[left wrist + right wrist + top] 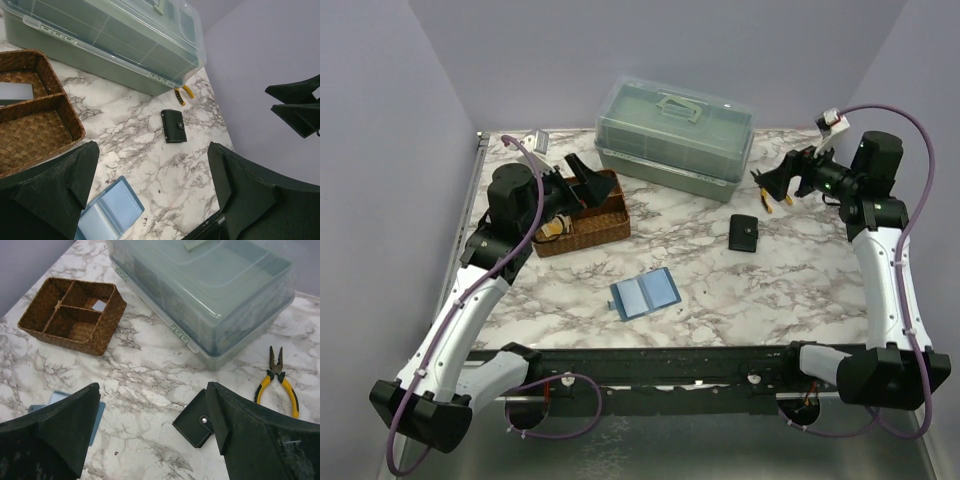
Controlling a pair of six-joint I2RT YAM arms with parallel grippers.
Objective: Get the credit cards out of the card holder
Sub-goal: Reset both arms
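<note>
Two hands, both raised off the bench [720, 290] with fingers spread wide and nothing held: left hand [575, 180] over the wicker basket [620, 215] at far left, right hand [778, 182] far right, near the yellow-handled pliers. Card holder [643, 293] lies folded open and flat, near centre, well apart from both hands. No tan credit cards show in its pale blue pockets; a flat pale piece [98, 305] sits in one basket compartment, can't tell what it is. Holder looks soft and light, likely to slide on the marble, so pin one flap. Any cards would be thin, stiff and slick: pinch the exposed edge at the pocket mouth.
</note>
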